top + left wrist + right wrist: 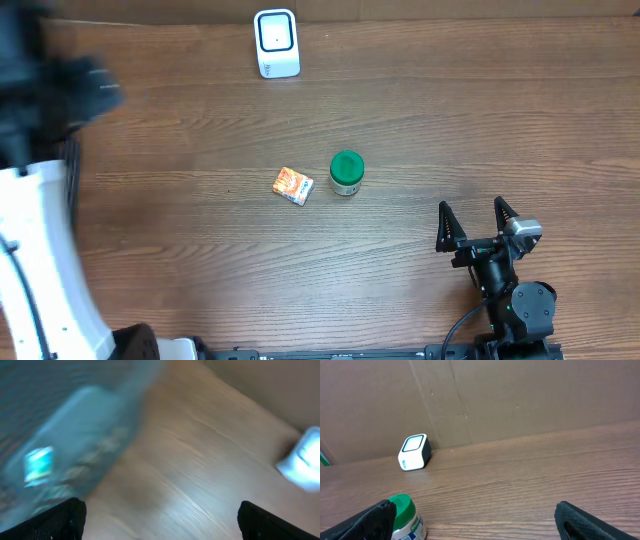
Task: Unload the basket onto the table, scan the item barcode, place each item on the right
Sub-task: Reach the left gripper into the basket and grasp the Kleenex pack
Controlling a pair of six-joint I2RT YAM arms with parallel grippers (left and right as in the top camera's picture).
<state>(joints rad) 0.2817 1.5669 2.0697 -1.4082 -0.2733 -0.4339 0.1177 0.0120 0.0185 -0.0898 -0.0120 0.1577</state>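
Observation:
The white barcode scanner stands at the back of the table, also seen in the right wrist view. Near the middle lie a small orange packet and, right beside it, an upright jar with a green lid. My right gripper rests open at the front right, well apart from the jar, with nothing between its fingers. My left gripper is open and empty; its view is heavily blurred, with a pale blurred shape at the right edge. The left arm is at the far left.
A brown cardboard wall runs behind the scanner. In the left wrist view a blurred teal shape fills the left side. The right arm's base sits at the front edge.

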